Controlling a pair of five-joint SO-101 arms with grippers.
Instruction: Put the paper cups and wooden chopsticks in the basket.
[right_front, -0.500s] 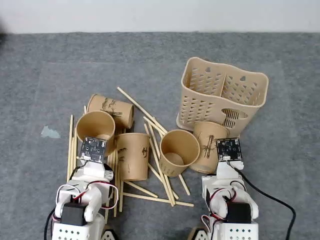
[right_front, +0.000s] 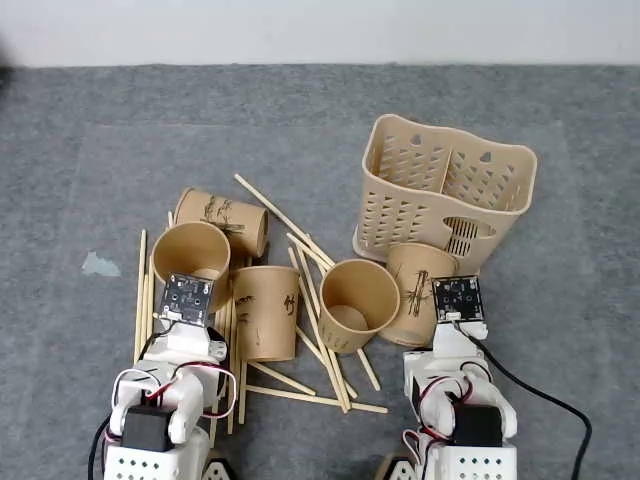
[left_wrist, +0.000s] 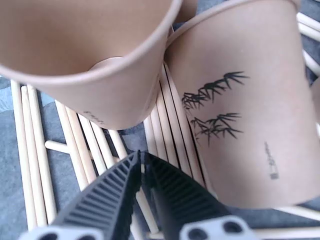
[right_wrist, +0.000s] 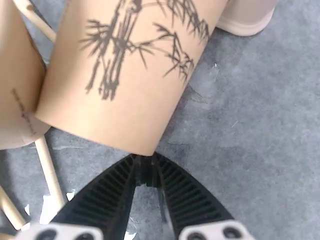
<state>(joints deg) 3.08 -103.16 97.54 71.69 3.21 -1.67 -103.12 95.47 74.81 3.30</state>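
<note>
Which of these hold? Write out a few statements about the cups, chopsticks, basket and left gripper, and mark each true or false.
1. The beige perforated plastic basket holds no cups: true.
2. Every paper cup stands upright: false; the tan bamboo-printed paper cup farthest from the arms lies on its side.
3. The left gripper grips a chopstick: false; it is shut on nothing, above the pale wooden chopsticks.
4. The basket has two compartments: true.

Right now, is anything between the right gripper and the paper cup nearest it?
Nothing visible does. The tan bamboo-printed paper cup lies directly before the right gripper, and the beige slotted plastic basket stands just beyond the cup.
</note>
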